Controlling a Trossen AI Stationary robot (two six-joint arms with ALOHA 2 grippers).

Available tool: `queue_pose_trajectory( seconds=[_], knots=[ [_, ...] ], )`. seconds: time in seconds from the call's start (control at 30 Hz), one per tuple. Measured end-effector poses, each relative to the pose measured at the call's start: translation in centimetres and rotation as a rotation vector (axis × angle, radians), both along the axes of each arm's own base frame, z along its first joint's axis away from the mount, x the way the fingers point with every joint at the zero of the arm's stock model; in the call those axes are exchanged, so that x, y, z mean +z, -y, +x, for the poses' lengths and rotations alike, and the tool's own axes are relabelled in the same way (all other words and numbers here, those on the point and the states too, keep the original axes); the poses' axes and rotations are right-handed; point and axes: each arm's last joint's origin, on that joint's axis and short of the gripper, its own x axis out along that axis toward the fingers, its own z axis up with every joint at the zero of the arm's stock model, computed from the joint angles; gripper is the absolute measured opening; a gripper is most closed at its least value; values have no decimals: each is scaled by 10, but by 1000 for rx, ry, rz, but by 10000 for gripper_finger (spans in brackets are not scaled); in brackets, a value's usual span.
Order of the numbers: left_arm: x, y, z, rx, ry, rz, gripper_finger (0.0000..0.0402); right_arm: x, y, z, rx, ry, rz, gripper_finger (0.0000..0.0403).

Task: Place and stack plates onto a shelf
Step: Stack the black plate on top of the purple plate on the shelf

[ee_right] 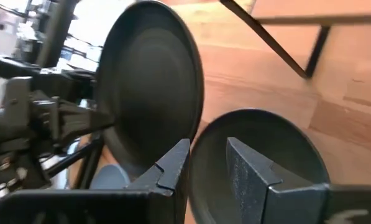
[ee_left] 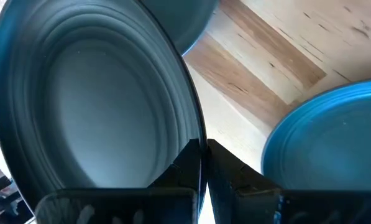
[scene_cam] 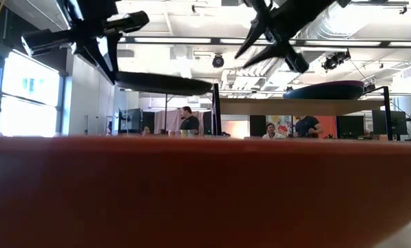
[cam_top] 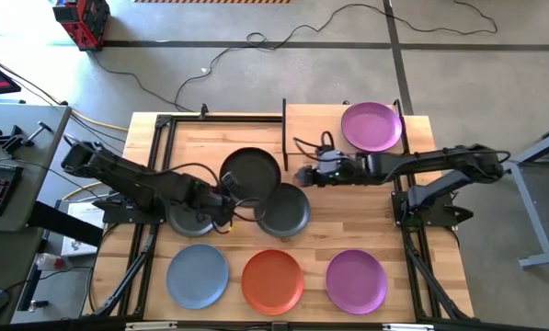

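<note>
My left gripper (cam_top: 226,190) is shut on a dark grey plate (cam_top: 251,171), which hangs in the air left of the shelf (cam_top: 322,121). That shelf is a light-wood board on a black frame and carries one purple plate (cam_top: 371,126). My right gripper (cam_top: 299,175) is open and hovers just right of the held plate, touching nothing. A second dark plate (cam_top: 285,211) lies on the table below it, and a third (cam_top: 188,221) lies under my left arm. Light blue (cam_top: 198,276), orange (cam_top: 272,280) and purple (cam_top: 356,280) plates lie flat along the near edge. My left gripper pinches the dark plate's rim (ee_left: 196,134) between its two fingers, on the plate's left-near side. The fingers come steeply down from the table's left. The plate (scene_cam: 164,83) is lifted clear of the table and sits roughly level.
A black upright post (cam_top: 284,124) of the shelf frame stands just beyond the held plate. Black frame rails (cam_top: 154,138) run along the tabletop's left and far sides. People (scene_cam: 188,122) sit in the room behind the table. The orange plate (scene_cam: 205,193) fills the low view's foreground.
</note>
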Motion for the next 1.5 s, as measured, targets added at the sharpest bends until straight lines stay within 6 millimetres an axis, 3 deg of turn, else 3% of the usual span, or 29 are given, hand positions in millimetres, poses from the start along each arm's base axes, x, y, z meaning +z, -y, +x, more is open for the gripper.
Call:
queue_pose_trajectory(
  seconds=[0.53,0.8,1.5],
  knots=[
    [-11,6,10,-5,-10,-13,1,-33,1,29,-34,-22,21,87],
    [-11,8,13,-9,20,-46,1,-33,1,29,-26,-20,25,67],
    [-6,11,23,-13,137,-76,1,-33,3,29,-32,-25,38,67]
  ],
)
